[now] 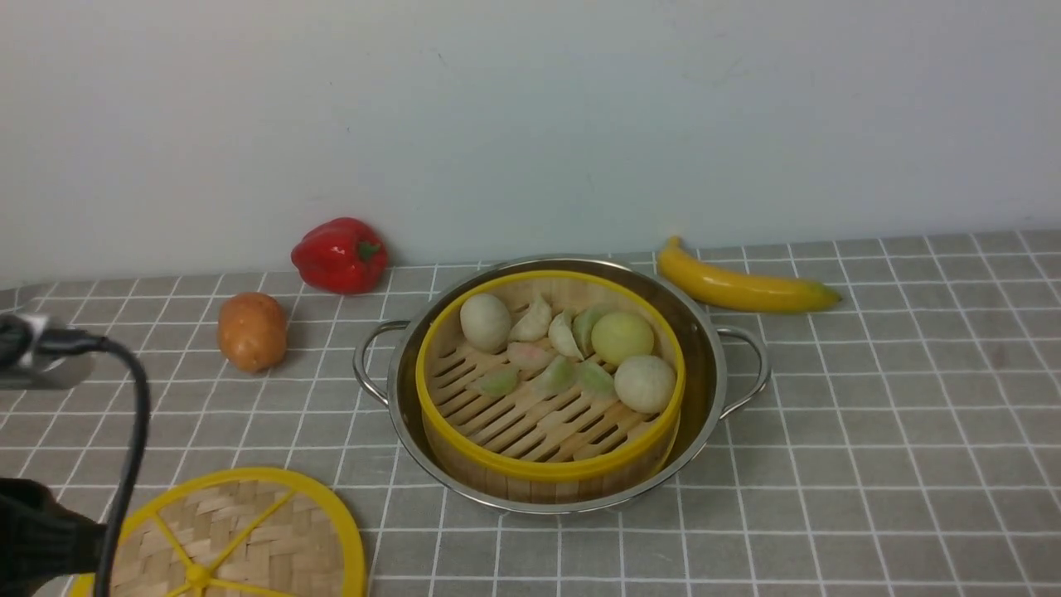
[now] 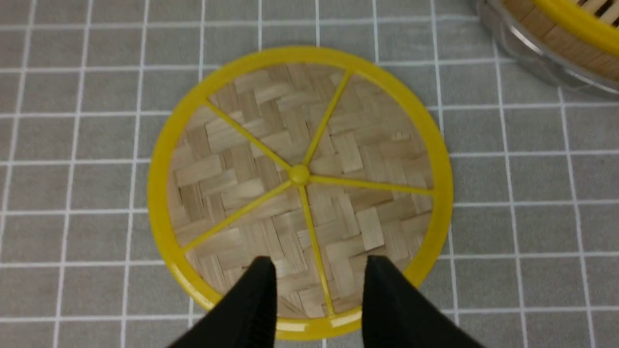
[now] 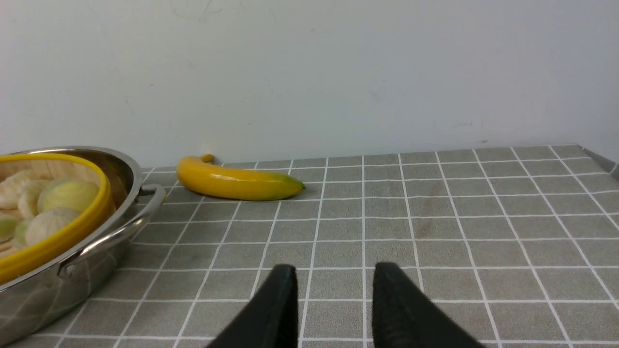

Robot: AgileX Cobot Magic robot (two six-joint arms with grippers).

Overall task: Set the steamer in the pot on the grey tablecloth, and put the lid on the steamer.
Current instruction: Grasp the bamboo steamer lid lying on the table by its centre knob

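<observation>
Well, the lid [image 2: 300, 183] lies flat on the grey tablecloth [image 1: 870, 431], left of the pot [image 1: 704, 365] holding the steamer [image 1: 530, 414]. It sits directly under the left gripper [image 2: 321, 263], whose jaws are parted and empty. The right gripper [image 3: 333, 270], likewise parted and empty, is to the right of the pot.

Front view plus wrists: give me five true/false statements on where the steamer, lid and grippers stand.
1. The steamer sits inside the pot. True.
2. The lid covers the steamer. False: it lies flat on the grey tablecloth, apart from the pot, on the robot's left.
3. The left gripper is open over the lid's edge. True.
4. The right gripper holds the banana. False: it is open and empty, and the banana lies on the cloth near the wall.
5. The potato and the red pepper lie outside the pot, on its left. True.
</observation>
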